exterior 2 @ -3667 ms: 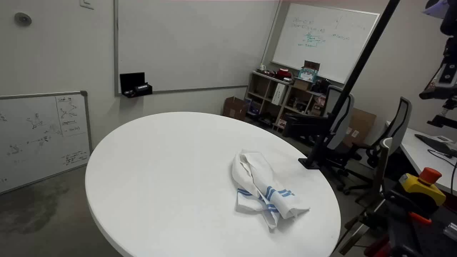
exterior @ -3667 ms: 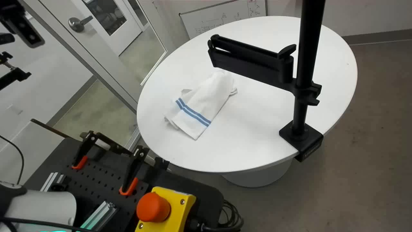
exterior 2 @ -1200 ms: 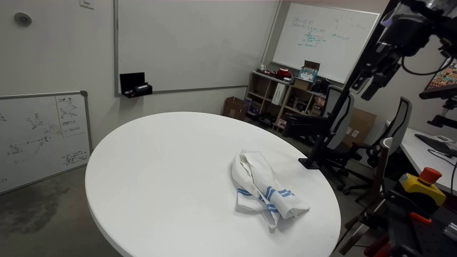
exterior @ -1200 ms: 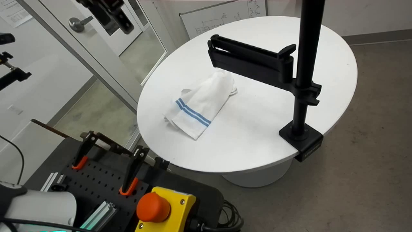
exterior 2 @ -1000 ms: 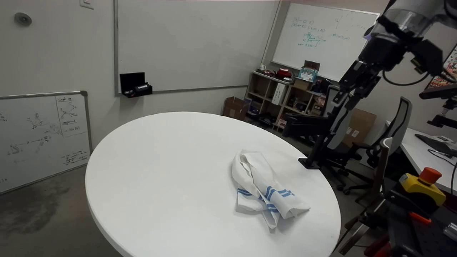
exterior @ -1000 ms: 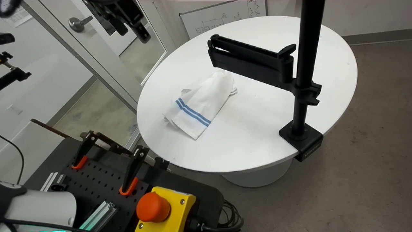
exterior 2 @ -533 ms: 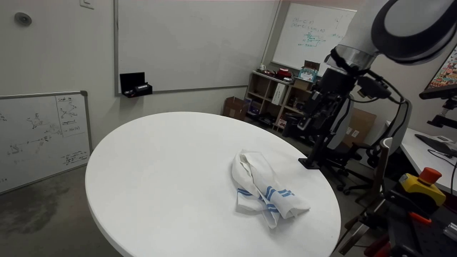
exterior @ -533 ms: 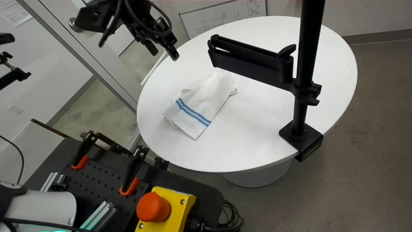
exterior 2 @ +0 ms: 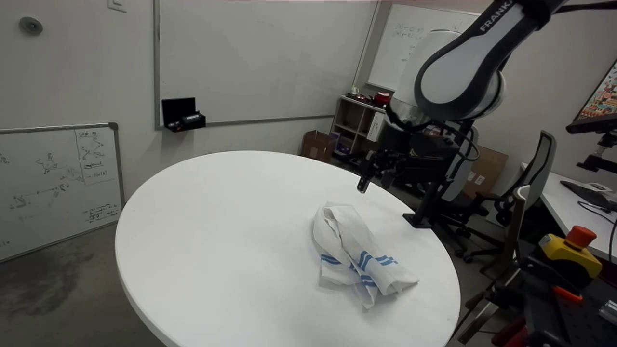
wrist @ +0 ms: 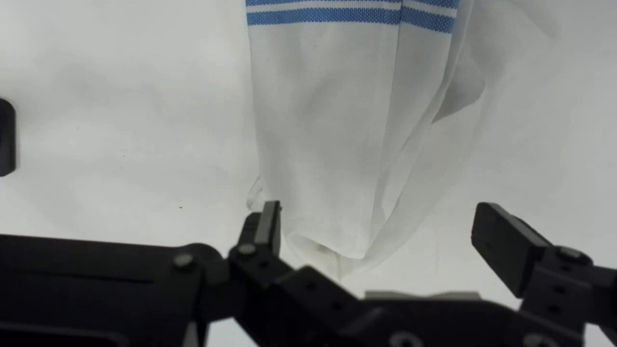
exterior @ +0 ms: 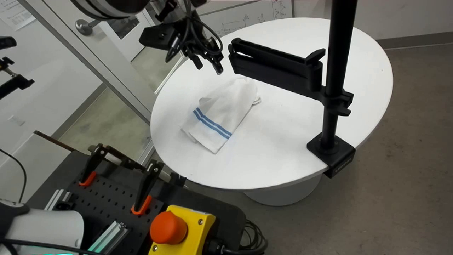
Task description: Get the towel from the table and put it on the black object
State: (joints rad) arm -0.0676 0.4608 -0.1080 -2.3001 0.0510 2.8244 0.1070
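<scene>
- Since the earlier frames the gripper (exterior: 209,68) has swung in from the edge of both exterior views to the unstriped end of the towel (exterior: 226,106), which lies unmoved on the desk (exterior: 279,152).
- The fingers (wrist: 269,226) stand well apart and hold nothing; in the wrist view the towel's folded end (wrist: 332,221) shows between them.
- The step in hand looks like lining up the grasp. The fold sits nearer the finger at the wrist view's left, so a slight shift that way would centre it.
- Then go straight down until the tips almost meet the desk and close slowly, catching every layer; a shallow pinch may take only the top one.
- Mind the black object (exterior: 274,65) on the pole (exterior: 331,124): it looks close to the gripper, and whether they touch I cannot tell. Lift clear before draping.
- The wrist view shows clearly the hollow loop in the fold.
- Loose corners (exterior 2: 402,281) splayed beyond the stripes show in an exterior view but lie outside the wrist view; there the black object merges with the dark gripper.
</scene>
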